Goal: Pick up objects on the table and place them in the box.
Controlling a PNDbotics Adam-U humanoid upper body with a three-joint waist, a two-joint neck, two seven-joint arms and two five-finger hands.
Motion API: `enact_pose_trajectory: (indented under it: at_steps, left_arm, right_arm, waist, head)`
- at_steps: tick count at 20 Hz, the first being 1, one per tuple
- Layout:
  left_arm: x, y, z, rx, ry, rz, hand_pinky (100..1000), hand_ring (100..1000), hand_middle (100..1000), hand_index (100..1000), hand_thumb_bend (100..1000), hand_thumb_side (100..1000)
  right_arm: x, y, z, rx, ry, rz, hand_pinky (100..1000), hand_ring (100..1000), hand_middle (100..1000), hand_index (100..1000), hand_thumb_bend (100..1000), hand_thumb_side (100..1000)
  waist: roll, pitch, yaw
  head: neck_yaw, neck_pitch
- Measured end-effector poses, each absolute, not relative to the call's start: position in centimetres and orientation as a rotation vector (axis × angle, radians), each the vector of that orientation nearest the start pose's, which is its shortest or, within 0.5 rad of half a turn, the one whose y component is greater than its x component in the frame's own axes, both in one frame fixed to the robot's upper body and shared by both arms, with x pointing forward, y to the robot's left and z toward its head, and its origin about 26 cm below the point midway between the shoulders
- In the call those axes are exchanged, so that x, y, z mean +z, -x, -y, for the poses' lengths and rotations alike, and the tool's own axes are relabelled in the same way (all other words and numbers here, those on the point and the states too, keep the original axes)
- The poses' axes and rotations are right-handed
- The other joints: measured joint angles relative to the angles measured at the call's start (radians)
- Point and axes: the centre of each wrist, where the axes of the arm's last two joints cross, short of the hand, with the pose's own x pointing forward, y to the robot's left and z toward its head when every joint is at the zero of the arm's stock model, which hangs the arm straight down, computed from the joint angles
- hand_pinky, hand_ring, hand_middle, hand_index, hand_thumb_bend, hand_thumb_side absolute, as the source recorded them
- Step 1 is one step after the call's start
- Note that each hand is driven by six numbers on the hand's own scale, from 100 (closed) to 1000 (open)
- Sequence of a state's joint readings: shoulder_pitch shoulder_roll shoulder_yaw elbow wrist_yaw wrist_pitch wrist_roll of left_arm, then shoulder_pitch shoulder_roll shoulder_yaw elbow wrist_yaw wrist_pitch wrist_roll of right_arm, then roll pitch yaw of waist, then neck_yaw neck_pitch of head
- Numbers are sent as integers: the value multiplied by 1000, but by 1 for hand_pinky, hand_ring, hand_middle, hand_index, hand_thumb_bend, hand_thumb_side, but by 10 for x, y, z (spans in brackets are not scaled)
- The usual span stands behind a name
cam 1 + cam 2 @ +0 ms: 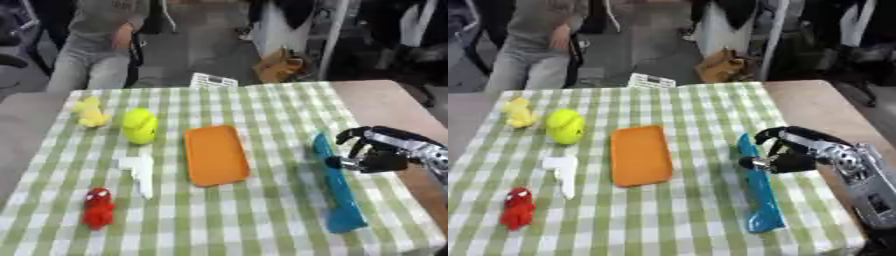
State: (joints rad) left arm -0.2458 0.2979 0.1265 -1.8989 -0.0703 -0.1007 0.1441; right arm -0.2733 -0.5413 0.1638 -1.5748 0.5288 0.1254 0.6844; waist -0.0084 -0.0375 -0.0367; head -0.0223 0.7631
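Blue tool (338, 192) beside right hand (385, 154); orange tray (215, 154) left.

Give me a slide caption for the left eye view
Right hand curled beside a blue tool on the checked cloth, with an orange tray and toys to its left.

A table (385, 107) under a green-checked cloth (262, 110) (bare wood at its right edge).
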Motion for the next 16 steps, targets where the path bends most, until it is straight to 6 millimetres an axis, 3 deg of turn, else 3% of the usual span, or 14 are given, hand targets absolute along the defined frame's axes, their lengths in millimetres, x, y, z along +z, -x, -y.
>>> enact_pose_trajectory:
  at_steps: [16]
  left_arm:
    - [170, -307, -300, -132, -417, 2261, 540, 677, 727, 840, 204, 838]
  right_arm:
    - [81, -340, 314, 1344, 312, 1052, 543, 732, 848, 931, 588, 691]
  waist:
    - [0, 0, 4]
  head:
    - [-4, 0]
